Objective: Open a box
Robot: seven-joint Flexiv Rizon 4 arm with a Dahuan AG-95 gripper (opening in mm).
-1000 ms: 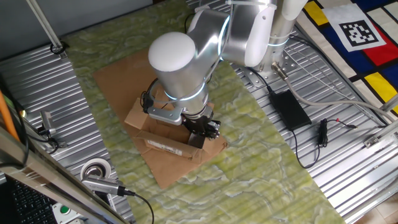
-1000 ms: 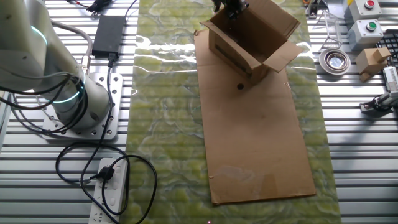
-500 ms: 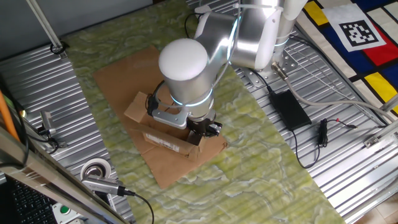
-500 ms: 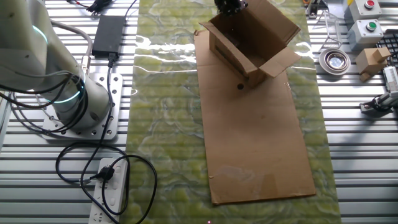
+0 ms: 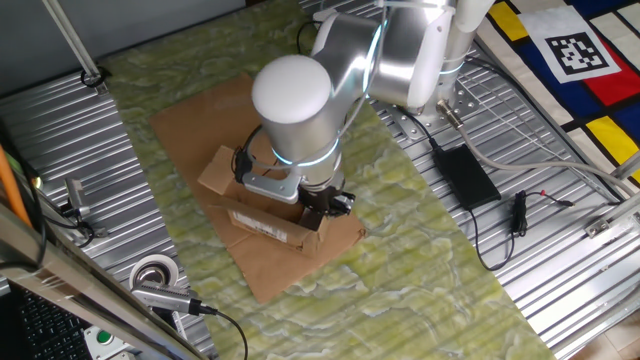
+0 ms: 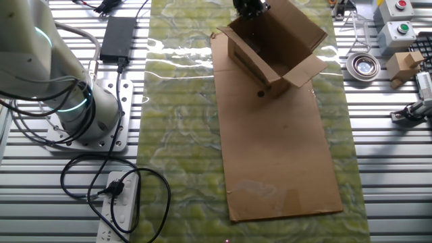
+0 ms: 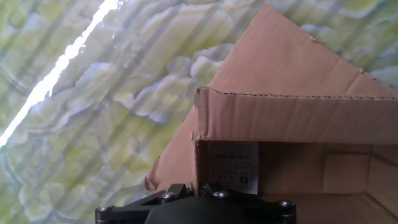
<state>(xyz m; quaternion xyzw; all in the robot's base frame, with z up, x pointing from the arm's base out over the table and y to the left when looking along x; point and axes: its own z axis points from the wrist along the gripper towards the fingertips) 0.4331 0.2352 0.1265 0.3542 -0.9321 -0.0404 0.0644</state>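
Box half open, gripper at its rim

The box sits on a cardboard sheet near the desk's far edge. The gripper hangs just over its far flap; its fingers are closed or nearly closed. Pushing sideways could slide or tip the light box rather than fold the flap.
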